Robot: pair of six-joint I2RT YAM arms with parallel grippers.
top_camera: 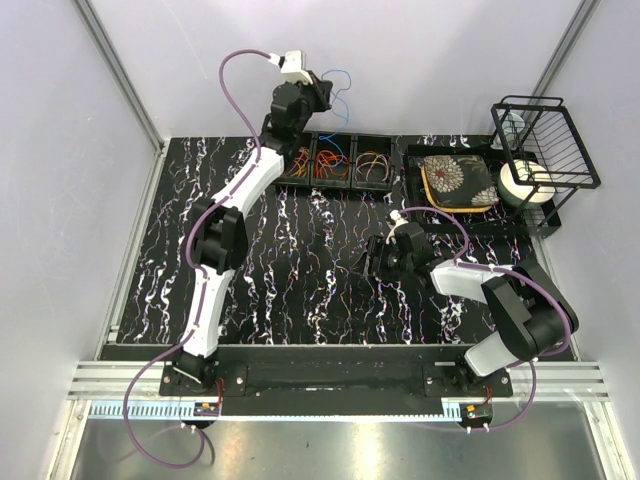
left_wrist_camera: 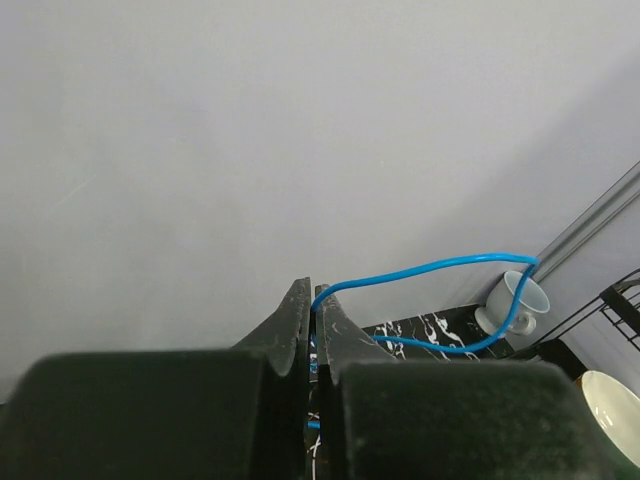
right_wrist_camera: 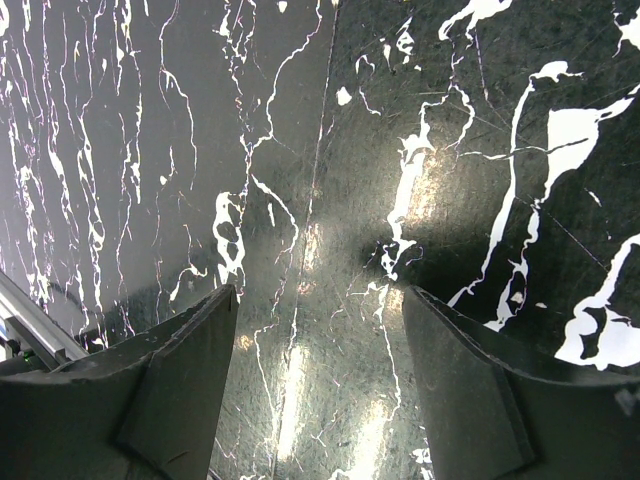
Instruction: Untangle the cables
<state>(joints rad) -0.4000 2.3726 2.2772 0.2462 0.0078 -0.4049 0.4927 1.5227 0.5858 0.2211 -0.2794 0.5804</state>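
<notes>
Two left fingers (left_wrist_camera: 290,320) high, cable (left_wrist_camera: 430,267) between

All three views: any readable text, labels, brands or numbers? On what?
No readable text in any view.
The plate: flower pattern only, no lettering.
The black trays: no labels visible.
The white box on the left arm's wrist: looks blank from above.
The orange bits by the arm bases: too small to tell if they carry text.
The table: white veining, not writing.
</notes>
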